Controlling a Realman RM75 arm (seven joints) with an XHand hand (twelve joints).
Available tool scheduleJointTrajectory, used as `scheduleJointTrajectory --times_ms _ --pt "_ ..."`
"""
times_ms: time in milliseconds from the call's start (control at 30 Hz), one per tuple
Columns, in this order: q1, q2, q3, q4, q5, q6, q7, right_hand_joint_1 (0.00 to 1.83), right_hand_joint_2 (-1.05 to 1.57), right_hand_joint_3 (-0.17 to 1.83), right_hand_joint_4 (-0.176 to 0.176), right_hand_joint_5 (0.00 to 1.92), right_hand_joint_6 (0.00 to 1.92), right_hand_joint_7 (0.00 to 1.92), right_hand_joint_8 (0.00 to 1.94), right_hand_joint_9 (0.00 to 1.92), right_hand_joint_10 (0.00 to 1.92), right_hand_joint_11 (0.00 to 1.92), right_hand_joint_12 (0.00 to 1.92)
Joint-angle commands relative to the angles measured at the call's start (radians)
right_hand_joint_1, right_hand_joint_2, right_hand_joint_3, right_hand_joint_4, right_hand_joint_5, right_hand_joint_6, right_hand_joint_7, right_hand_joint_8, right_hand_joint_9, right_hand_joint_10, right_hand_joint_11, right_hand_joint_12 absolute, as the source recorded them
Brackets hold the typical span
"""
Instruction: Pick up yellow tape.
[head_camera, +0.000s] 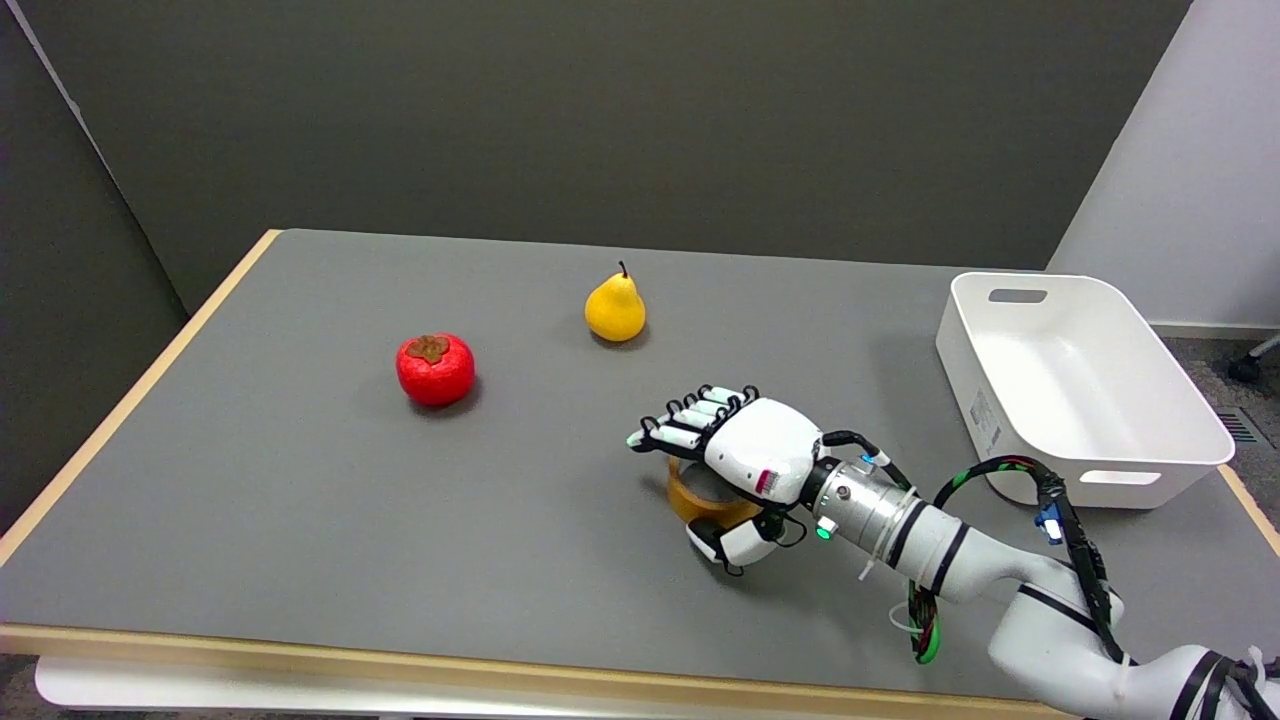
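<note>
The right hand (735, 460) is down over the yellow tape (700, 497), reaching in from the table's (300, 520) near right corner. Its fingers (690, 418) stretch across the far side of the roll and the thumb (735, 545) curls round on the near side, so the roll sits between them beneath the palm. Whether the fingers actually press on the roll cannot be told from here; the palm hides most of it. The tape itself lies on the grey tabletop, somewhat right of the middle and closer to the near edge than to the far one. What shows of it is an amber-yellow band with a darker hollow, and it seems to lie flat, its open centre facing up, though the hand covers too much to be sure.

Further off, towards the far edge and about mid-table, a yellow pear (615, 308) stands upright with its stem pointing up. To the left of that, well apart from the hand, sits a red persimmon (435, 369) with a brown leafy cap on top. At the right edge stands a white bin (1080, 385) with cut-out handles, slightly angled to the table's side.
</note>
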Motion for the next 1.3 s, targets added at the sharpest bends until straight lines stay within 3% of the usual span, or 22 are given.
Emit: scheduleJointTrajectory --times_ms 33,133,333,400,533,633,767,967,1300 --pt "0.003 0.017 0.004 -0.055 0.054 0.051 -0.001 1.0 0.66 0.97 0.176 0.31 0.72 0.44 0.55 0.46 0.94 0.47 1.54" --pt "0.003 0.017 0.005 -0.066 0.054 0.057 -0.001 1.05 0.7 0.95 0.176 0.39 0.98 0.53 0.71 0.52 1.03 0.52 1.58" --pt "0.007 0.017 0.009 -0.094 0.069 0.083 -0.001 1.08 0.79 0.89 0.165 0.47 1.22 0.64 0.97 0.62 1.17 0.6 1.65" --pt "0.009 0.017 0.012 -0.101 0.075 0.091 -0.001 1.14 1.22 0.14 -0.033 0.58 1.64 0.78 1.31 0.7 1.21 0.65 1.7" --pt "0.013 0.022 0.022 -0.112 0.079 0.101 -0.001 1.15 1.13 0.29 -0.045 0.6 1.62 0.83 1.29 0.74 1.29 0.71 1.71" --pt "0.016 0.027 0.028 -0.117 0.079 0.11 -0.001 1.16 1.12 0.31 -0.046 0.6 1.6 0.84 1.28 0.77 1.3 0.74 1.71" --pt "0.025 0.037 0.033 -0.12 0.079 0.116 0.006 1.17 1.08 0.35 -0.072 0.61 1.56 0.88 1.3 0.82 1.27 0.79 1.68" --pt "0.034 0.06 0.058 -0.11 0.079 0.136 -0.001 1.18 1.07 0.37 -0.073 0.62 1.56 0.88 1.29 0.84 1.28 0.8 1.67" --pt "0.024 0.157 0.285 0.069 0.079 0.162 -0.001 1.17 1.07 0.37 -0.067 0.62 1.56 0.88 1.28 0.84 1.28 0.8 1.68"
